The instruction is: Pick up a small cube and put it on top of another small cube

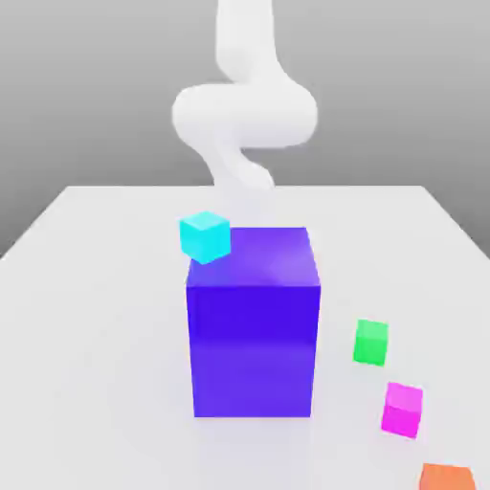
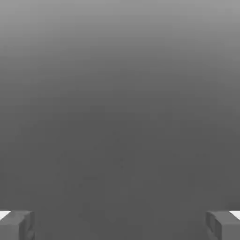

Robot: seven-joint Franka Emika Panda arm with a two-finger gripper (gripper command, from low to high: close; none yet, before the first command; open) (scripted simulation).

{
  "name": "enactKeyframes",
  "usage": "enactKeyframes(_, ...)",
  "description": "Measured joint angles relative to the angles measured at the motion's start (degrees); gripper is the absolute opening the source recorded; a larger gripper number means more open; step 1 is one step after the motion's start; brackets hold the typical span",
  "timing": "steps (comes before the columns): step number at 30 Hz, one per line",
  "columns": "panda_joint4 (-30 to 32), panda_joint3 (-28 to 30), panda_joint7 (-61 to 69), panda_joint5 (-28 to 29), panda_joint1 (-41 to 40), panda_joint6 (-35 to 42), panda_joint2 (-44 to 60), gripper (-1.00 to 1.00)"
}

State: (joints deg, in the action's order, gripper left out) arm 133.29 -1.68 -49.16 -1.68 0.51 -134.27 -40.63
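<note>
On the table [image 1: 96, 335], magenta cube [image 1: 402, 411]: seen at the exterior view's right, between green cube [image 1: 370, 343] and orange cube [image 1: 447, 478].
Claw [image 2: 120, 226]: spread wide, nothing gripped.
Green cube: nothing stacked on top.

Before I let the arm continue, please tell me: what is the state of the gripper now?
Gripper: open, its two fingers wide apart in the hand view, with nothing held between them.
</note>
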Motion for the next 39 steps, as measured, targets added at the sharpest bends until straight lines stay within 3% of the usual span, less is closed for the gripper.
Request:
enactKeyframes(10,6.08,-9.35,-15.67,-3.71,1.65,-10.01,20.80,0.00)
enactKeyframes(18,10.94,-16.28,-33.41,0.88,4.27,-18.13,37.65,0.00)
enactKeyframes(23,13.89,-15.47,-47.53,7.97,9.05,-22.96,48.53,0.00)
enactKeyframes(29,12.71,-8.42,-56.17,15.84,15.84,-31.51,61.08,0.00)
enactKeyframes(30,12.35,-7.28,-56.83,16.64,16.81,-32.81,62.70,-1.00)
enactKeyframes(39,13.01,-8.86,-55.56,14.98,15.63,-30.72,59.89,-1.00)
